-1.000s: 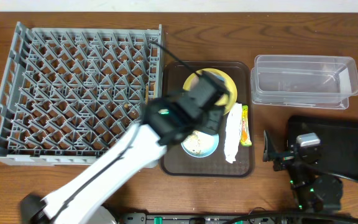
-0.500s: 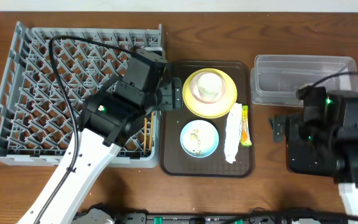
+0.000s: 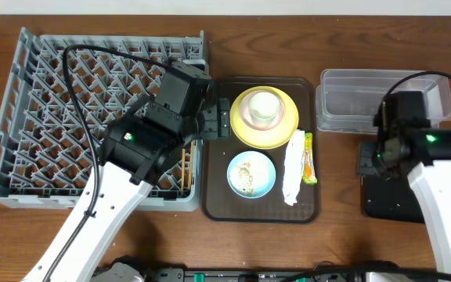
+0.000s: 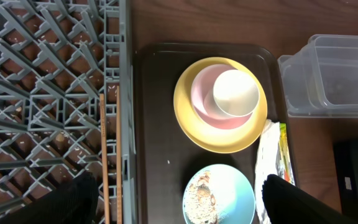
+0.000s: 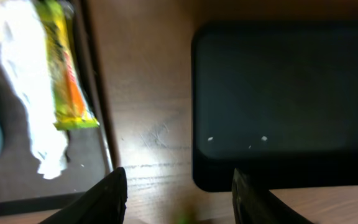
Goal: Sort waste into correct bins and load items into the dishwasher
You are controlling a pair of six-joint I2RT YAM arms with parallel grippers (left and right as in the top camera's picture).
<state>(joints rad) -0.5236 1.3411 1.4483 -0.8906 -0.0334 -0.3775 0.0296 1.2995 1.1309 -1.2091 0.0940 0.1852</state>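
Observation:
The yellow plate (image 3: 285,131) sits on the brown tray and carries the pink bowl (image 4: 202,99) with the white cup (image 4: 235,93) inside it. The light blue bowl (image 3: 251,174) holds rice scraps (image 4: 201,199). The white wrapper (image 3: 293,168) and orange-yellow-green packet (image 3: 309,157) lie at the tray's right. Two chopsticks (image 3: 186,168) lie in the grey dish rack (image 3: 92,110) at its right edge. My left gripper (image 3: 222,119) is open and empty above the rack's edge and the tray. My right gripper (image 3: 364,160) is open and empty over the left edge of the black bin (image 3: 382,200).
The clear tub (image 3: 382,102) stands behind the black bin at the back right. The dark brown serving tray (image 3: 218,196) lies between the rack and the bins. The right arm covers part of the black bin.
The left arm pulled back from over the plate to the rack's right edge, then held still. The right arm turned its gripper above the black bin's left side.

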